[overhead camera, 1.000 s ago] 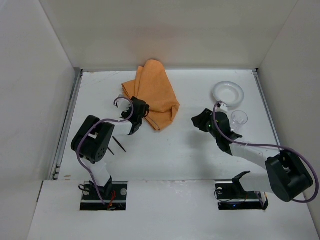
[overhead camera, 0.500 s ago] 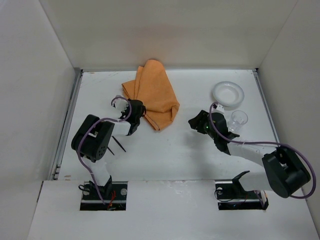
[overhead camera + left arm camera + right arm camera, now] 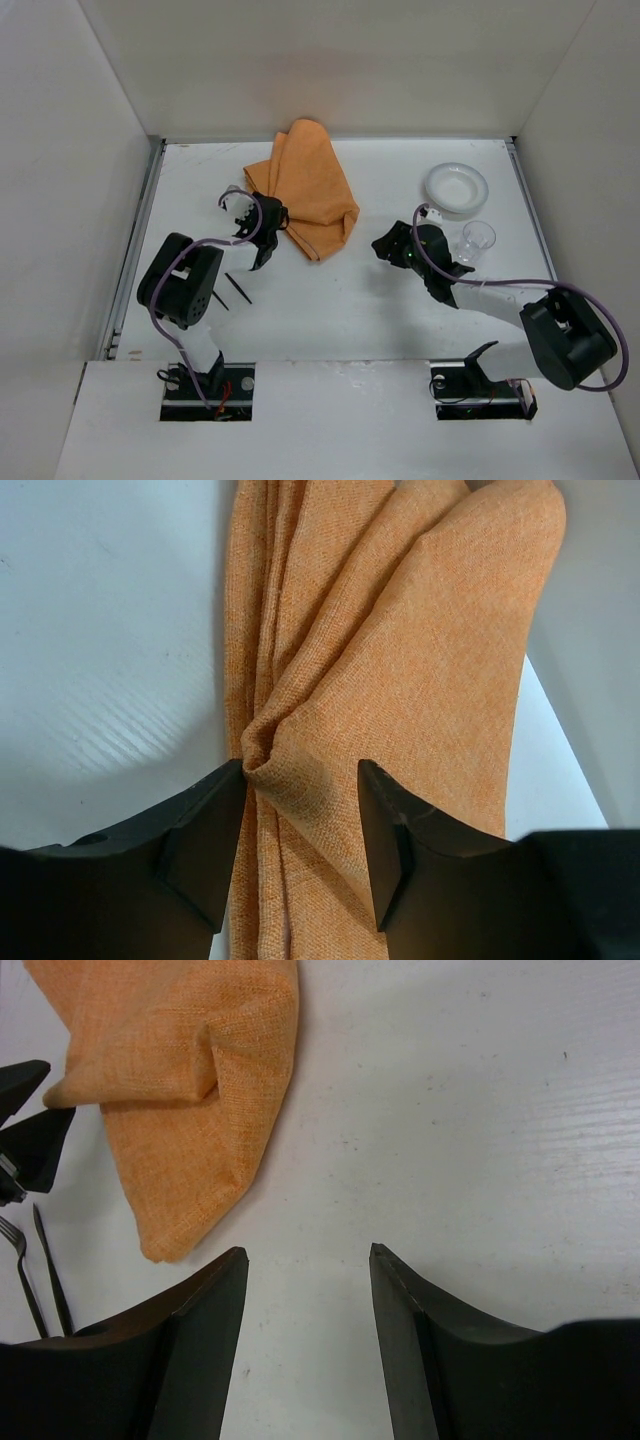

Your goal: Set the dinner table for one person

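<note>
Lying flat, dinner table (image 3: 340, 320) long axis seemingly left-right

Coarse-woven orange cloth (image 3: 400, 680); smooth matte white dinner table (image 3: 480, 1110)

The matte white dinner table (image 3: 350, 310) lies bare across its near middle, a clear lane between the crumpled orange cloth (image 3: 305, 190) and the clear plastic cup (image 3: 478, 240), where the right gripper (image 3: 308, 1260) stands with jaws apart. A round white bowl (image 3: 456, 186) blocks the far right, just behind the cup. A thin black fork (image 3: 22, 1280) and black knife (image 3: 52, 1275) lie close by the left arm, and the left gripper (image 3: 300, 780), jaws parted astride a fold, crowds the cloth's left edge.
</note>
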